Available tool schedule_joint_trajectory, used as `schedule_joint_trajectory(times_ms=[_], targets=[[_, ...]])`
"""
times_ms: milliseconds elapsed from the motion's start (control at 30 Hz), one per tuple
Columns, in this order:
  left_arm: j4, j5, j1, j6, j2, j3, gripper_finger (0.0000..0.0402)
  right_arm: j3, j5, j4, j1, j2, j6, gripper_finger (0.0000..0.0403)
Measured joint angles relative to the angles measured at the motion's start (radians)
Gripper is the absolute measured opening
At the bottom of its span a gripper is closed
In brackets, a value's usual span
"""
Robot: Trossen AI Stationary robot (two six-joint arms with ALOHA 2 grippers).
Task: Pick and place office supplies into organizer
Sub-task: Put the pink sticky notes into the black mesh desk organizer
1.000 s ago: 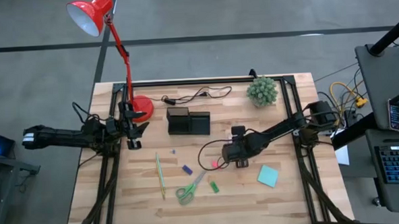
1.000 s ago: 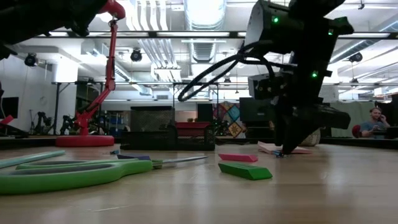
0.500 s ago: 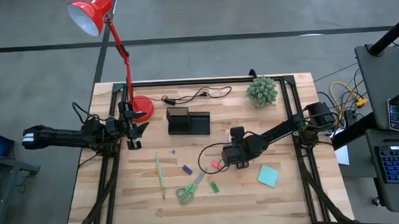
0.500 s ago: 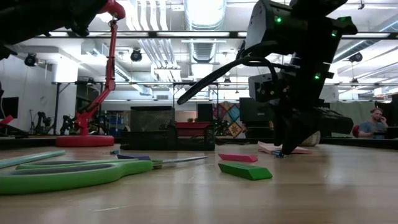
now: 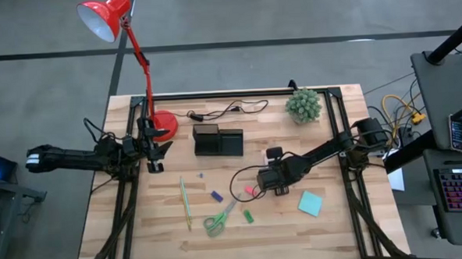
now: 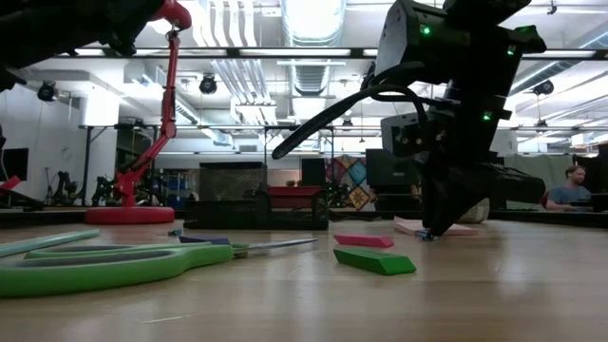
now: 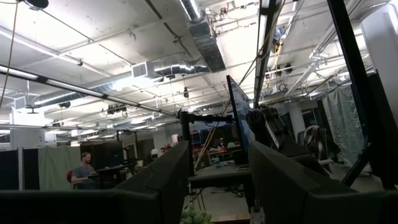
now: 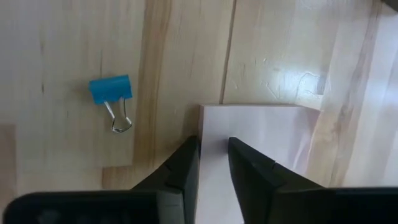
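Observation:
My right gripper [image 8: 213, 158] points down at a pale pink sticky pad [image 8: 261, 143] lying flat on the table, with only a narrow gap between its fingers. In the high view the arm hides this pad. The teal pad [image 5: 310, 203] lies nearer the right edge. Green scissors [image 5: 218, 219], the pencil [image 5: 185, 202] and purple [image 5: 216, 196], pink [image 5: 249, 191] and green [image 5: 248, 215] pieces lie to its left. The black organizer [image 5: 218, 140] stands toward the far side. My left gripper [image 5: 155, 154] waits open by the lamp base. My right gripper comes from above, slanting down, with its fingertips at the pink pad's side edge [image 8: 200, 121]. One fingertip [image 8: 186, 158] stands at that edge and the other [image 8: 245, 162] over the pad's top. In the low view the tips [image 6: 432, 230] reach the pad, which stays flat.
A blue binder clip [image 8: 111, 92] lies on the wood close beside the pink pad. The red lamp's base [image 5: 164, 123], a black cable [image 5: 226, 109] and a small green plant [image 5: 303, 104] stand along the far edge. A person sits in the room beyond the table [image 6: 571, 185].
My right arm has hardly moved, staying low over the pink pad. The pad and the other supplies lie where they were.

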Motion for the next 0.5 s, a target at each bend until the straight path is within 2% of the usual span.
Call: schedule_joint_trajectory(times_ms=[267,500], targets=[[0.0,0.0,0.0,0.0,0.0,0.0,0.0155,-0.003,0.018,-0.023,0.0,0.001,-0.001,0.0014],[0.0,0.0,0.0,0.0,0.0,0.0,0.0155,-0.002,0.02,-0.049,-0.002,0.001,-0.001,0.0009]])
